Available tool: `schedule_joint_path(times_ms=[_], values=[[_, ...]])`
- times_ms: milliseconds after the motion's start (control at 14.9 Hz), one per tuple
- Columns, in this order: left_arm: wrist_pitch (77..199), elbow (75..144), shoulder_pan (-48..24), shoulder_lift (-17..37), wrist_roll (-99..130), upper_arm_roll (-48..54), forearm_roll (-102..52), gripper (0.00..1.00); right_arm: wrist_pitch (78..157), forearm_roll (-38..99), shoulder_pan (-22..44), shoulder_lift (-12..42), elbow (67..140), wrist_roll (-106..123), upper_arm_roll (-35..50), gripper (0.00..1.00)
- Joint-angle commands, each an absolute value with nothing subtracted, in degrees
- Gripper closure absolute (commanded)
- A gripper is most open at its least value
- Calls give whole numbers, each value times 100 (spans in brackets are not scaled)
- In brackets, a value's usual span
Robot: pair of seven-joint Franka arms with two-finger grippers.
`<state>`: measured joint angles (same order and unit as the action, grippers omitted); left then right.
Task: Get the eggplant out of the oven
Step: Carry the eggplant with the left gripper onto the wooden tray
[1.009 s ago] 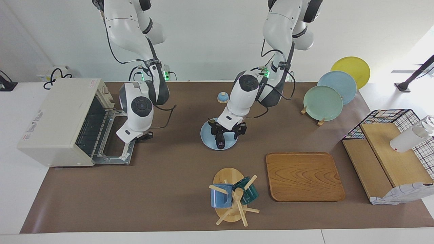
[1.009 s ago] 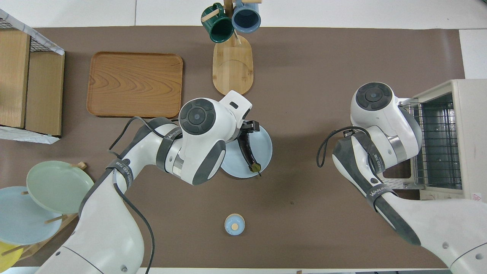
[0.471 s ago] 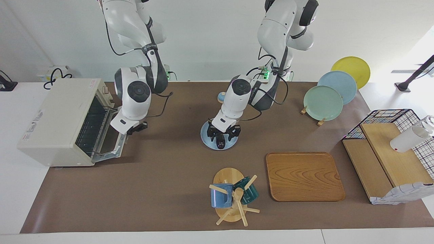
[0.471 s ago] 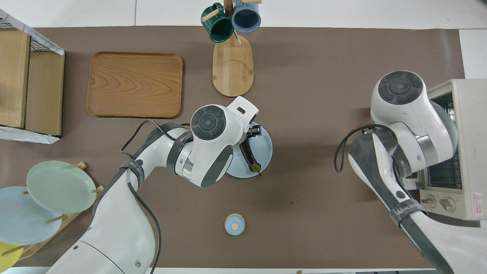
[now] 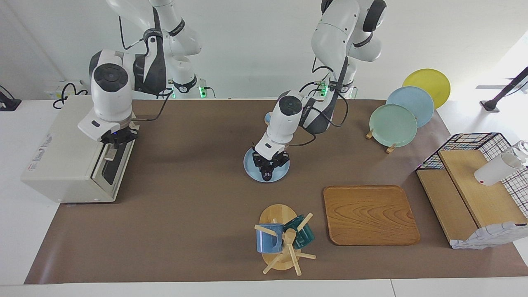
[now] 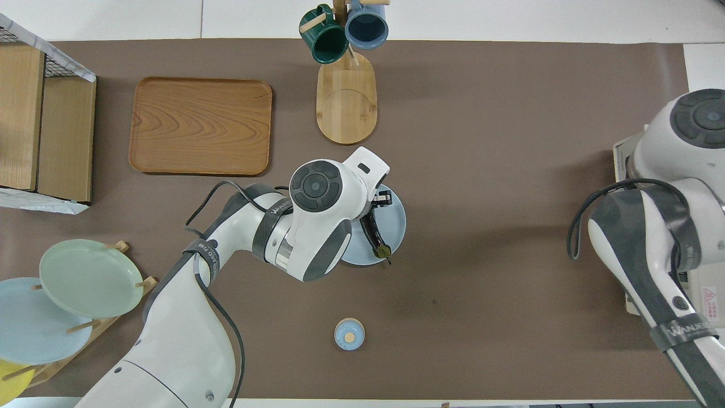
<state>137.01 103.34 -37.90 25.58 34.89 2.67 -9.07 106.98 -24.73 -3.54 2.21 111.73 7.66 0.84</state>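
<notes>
A brown mat covers the long table (image 5: 198,231), set against a white wall. At the left of the facing view stands the boxy cream-white countertop toaster oven (image 5: 62,156), its dark glass door swung up shut. The right gripper (image 5: 116,139) hangs over the door's top edge, its fingertips clenched together with nothing between them. Low and right of centre in that view lies a rectangular wooden tray (image 5: 370,214), and at the right edge a wire basket with wooden boards (image 5: 470,185). Upper right, a rack holds three round plates, green, blue and yellow (image 5: 392,125). At bottom centre a wooden mug stand (image 5: 279,243) carries a blue and a green mug. In the middle of the frame sits a round pale blue plate (image 5: 251,170) with the slim dark purple eggplant (image 6: 371,233) lying on it, green stem toward the robots. The left gripper (image 5: 269,164) is down on the eggplant, its fingers clamped around the dark body. A small blue knobbed lid (image 6: 349,334) rests nearer the robots.
</notes>
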Motion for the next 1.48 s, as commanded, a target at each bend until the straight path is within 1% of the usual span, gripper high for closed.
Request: schedule_joint_path(times_ms=[0, 67, 135, 202, 269, 336, 471, 538, 605, 673, 740, 807, 874, 942, 1009, 1076, 1211, 1413], values=[[13098, 10152, -3605, 2190, 3472, 54, -861, 100, 10627, -2611, -589, 484, 11329, 913, 44, 100], [12817, 10003, -3403, 2067, 3341, 44, -861, 100, 10513, -2384, -615, 431, 11286, 1001, 35, 100], [12553, 9767, -3132, 2065, 3061, 44, -861, 100, 10390, -2164, -607, 405, 11216, 1011, 35, 100], [12281, 9460, -2903, 2144, 2780, 44, -870, 100, 10249, -2040, -615, 404, 11084, 1019, 26, 96], [12130, 9274, -2665, 2205, 2586, 44, -870, 100, 10152, -1952, -615, 404, 10953, 1020, 35, 95], [12103, 9212, -2306, 2258, 2245, 53, -861, 100, 9995, -1760, -615, 396, 10777, 1020, 35, 94], [12103, 9185, -1761, 2355, 1437, 53, -887, 100, 9670, -1277, -624, 343, 10356, 1037, 26, 88], [12103, 9150, -1506, 2486, 1050, 53, -888, 100, 9537, -1066, -615, 282, 10180, 1046, 35, 87], [12137, 9036, -1346, 2679, 715, 53, -870, 100, 9467, -889, -589, 177, 10082, 1046, 53, 85], [12146, 8800, -1240, 2924, 373, 44, -870, 100, 9422, -783, -545, 54, 10046, 1046, 79, 82], [12120, 8563, -1083, 3162, 134, 44, -861, 100, 9404, -695, -528, -95, 10046, 1055, 97, 76], [12138, 8343, -959, 3355, 27, 44, -861, 100, 9361, -520, -510, -166, 10020, 1046, 105, 75], [12181, 8245, -880, 3479, -122, 44, -827, 100, 9212, -353, -501, -184, 9889, 1028, 123, 71], [12190, 8209, -870, 3507, -254, 44, -774, 100, 9054, -282, -510, -124, 9714, 1020, 123, 70], [12251, 8218, -835, 3542, -272, 44, -747, 100, 9027, -273, -492, -114, 9668, 1020, 149, 70], [12435, 8235, -835, 3551, -299, 44, -704, 100, 9009, -255, -510, -114, 9685, 1002, 167, 67], [12612, 8279, -844, 3559, -369, 44, -650, 100, 8991, -141, -519, -132, 9738, 880, 167, 0], [12744, 8393, -861, 3568, -668, 44, -659, 100, 8956, -123, -501, -141, 9738, 370, 237, 0]])
